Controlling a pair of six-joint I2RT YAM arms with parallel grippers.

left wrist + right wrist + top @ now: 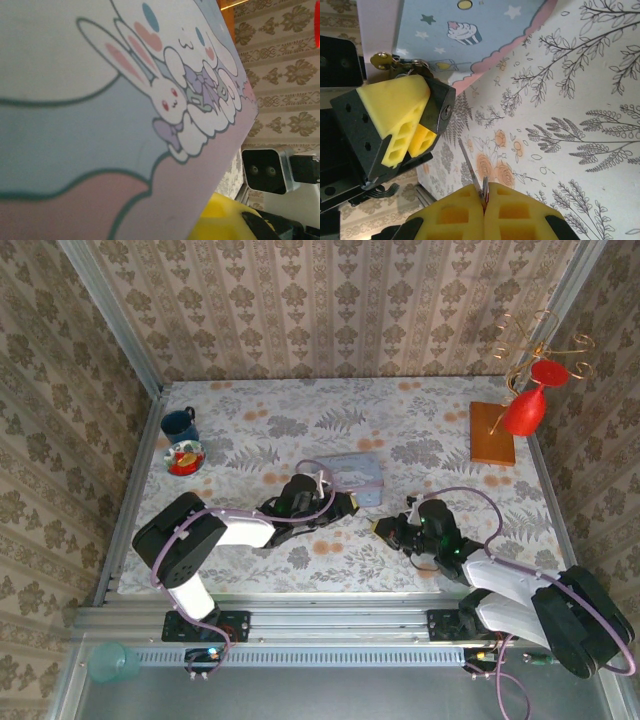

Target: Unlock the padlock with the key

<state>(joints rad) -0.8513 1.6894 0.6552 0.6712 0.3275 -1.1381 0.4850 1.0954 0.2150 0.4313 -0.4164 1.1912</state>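
The black padlock (440,102) hangs by its metal shackle (409,65) from the clasp of the pastel tin box (352,474). My left gripper (345,506) is shut on the padlock's body, yellow fingers (390,107) on either side, and the keyhole (446,112) faces the right wrist camera. My right gripper (484,202) is shut on the key (470,165). The key's slim blade sticks out toward the padlock, its tip a short way below the keyhole and not touching it. In the left wrist view the tin's cartoon lid (125,110) is pressed close, with one yellow fingertip (225,220) at the bottom.
A blue mug (180,424) and a small bowl (185,457) stand at the back left. At the back right a red glass (523,412) hangs on a wire stand with a wooden base (492,435). The floral tablecloth (430,440) lies bare between them.
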